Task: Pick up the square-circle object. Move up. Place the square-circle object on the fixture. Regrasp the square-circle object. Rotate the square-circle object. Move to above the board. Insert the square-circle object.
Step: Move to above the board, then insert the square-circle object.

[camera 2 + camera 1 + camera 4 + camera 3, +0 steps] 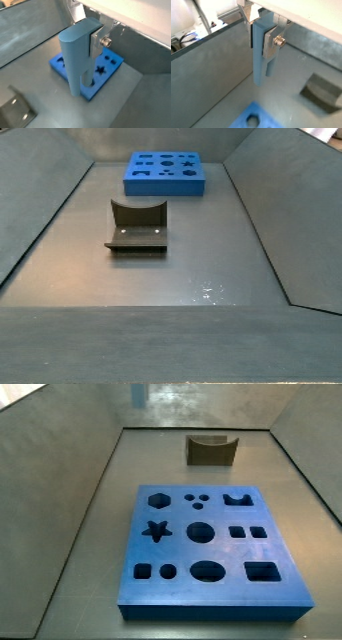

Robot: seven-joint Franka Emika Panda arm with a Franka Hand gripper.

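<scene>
Gripper (pixel 92 41) raised high above the bench (pixel 94 514), out of sight in both side views. Fingers (pixel 272 41) clenched on the square-circle object (pixel 77 60), hanging upright over the board (pixel 107 75). Fixture (pixel 210 449) standing apart beyond the board (pixel 207 549), unoccupied.
</scene>
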